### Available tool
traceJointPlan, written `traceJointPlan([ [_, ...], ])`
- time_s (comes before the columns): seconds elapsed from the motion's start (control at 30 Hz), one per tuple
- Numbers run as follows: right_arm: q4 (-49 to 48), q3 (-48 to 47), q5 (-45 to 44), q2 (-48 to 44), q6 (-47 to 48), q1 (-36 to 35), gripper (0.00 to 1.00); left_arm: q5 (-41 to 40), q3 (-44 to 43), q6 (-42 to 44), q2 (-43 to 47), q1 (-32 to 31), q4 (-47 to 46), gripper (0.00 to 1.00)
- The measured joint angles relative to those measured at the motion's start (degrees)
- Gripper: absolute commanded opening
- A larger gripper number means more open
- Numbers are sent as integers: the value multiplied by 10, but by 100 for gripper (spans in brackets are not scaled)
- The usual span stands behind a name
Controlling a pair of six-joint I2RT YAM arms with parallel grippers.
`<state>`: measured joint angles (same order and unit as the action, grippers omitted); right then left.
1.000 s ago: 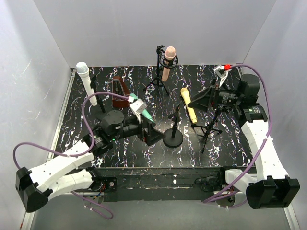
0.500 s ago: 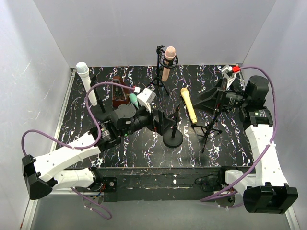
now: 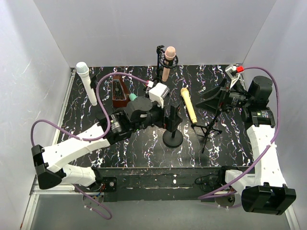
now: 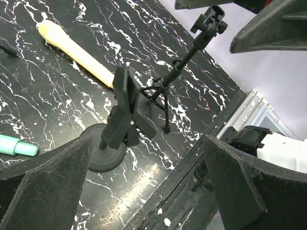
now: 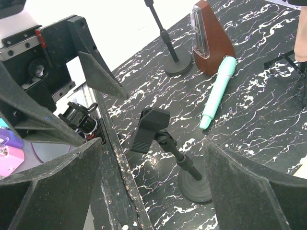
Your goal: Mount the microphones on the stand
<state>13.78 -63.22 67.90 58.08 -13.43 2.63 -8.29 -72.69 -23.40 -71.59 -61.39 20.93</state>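
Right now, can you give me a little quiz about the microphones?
1. True or false: the yellow microphone is clipped in a stand.
2. Which one lies beside the brown metronome? A pink, B teal, C white.
3. How many microphones sit in stands?
Key: 1 false, it lies flat. 2 B, the teal microphone. 3 two: the pink microphone and the white microphone.

White walls (image 3: pixel 144 28) on 3 sides; black marbled tabletop (image 3: pixel 144 146) w/ white veins.
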Motion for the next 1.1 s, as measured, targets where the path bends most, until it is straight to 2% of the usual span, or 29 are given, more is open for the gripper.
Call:
traceJointPlan([
  [0.17, 0, 0, 2, 0, 0, 4, 91, -46, -56, 10, -40, -33, 43, 98],
  [0.4, 0, 0, 5, 0, 1, 7, 91, -93, -93, 29, -85, -45, 76, 98],
  [0.5, 0, 0, 5, 0, 1, 7, 91, -118, -110, 38, -106, -45, 82, 92],
  [0.57, 0, 1, 5, 0, 1, 7, 91, -132, -116, 45, -120, -45, 84, 85],
  [0.6, 0, 1, 6, 0, 1, 8, 91, -138, -118, 49, -127, -45, 85, 76],
  [0.63, 0, 1, 7, 0, 0, 8, 91, -143, -120, 54, -134, -45, 85, 71],
  [0.7, 0, 1, 8, 0, 0, 8, 91, -150, -125, 62, -148, -45, 84, 66],
  [0.9, 0, 3, 11, 0, -1, 11, 91, -155, -137, 85, -180, -45, 75, 38],
  [1.0, 0, 3, 13, -1, -1, 11, 91, -160, -151, 94, -193, -45, 72, 30],
  [1.1, 0, 3, 13, -1, -1, 12, 91, -164, -162, 103, -200, -45, 73, 18],
])
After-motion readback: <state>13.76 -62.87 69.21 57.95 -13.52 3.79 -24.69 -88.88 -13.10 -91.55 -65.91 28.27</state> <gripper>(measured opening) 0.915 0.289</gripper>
